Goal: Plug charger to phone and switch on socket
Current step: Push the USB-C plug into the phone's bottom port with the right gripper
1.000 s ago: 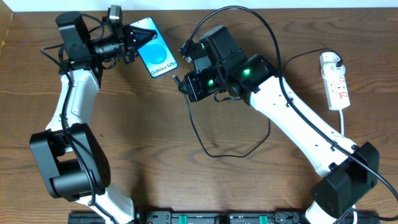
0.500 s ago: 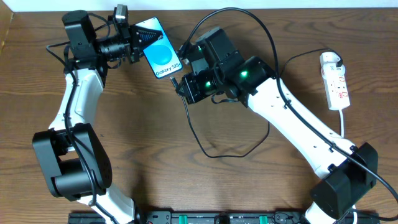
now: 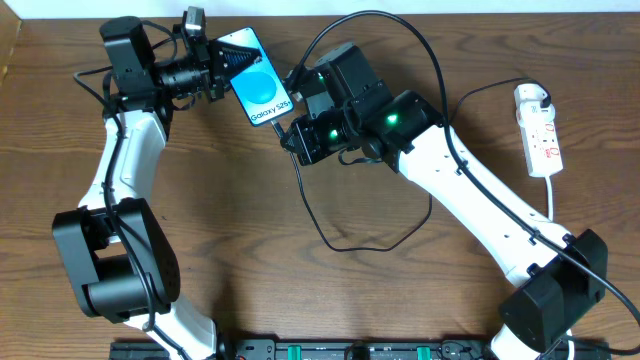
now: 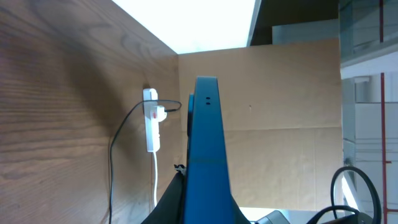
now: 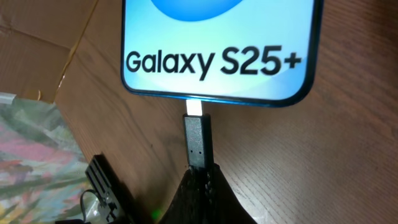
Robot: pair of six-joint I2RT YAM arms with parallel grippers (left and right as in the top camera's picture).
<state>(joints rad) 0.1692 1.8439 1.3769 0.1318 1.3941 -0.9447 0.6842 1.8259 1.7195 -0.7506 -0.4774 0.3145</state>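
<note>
holding phone point(image 3: 258, 86) in left claw point(image 3: 221, 63), right claw point(image 3: 291, 135) clenched on charger point(image 5: 196, 140) at phone's edge, socket point(image 3: 539, 129) well right of phone, phone shifted rightward since earlier

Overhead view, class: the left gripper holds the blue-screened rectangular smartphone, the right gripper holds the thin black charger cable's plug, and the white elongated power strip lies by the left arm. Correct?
No. The overhead view shows the white elongated power strip lying beyond the right arm, not by the left arm. The rest stands.
</note>
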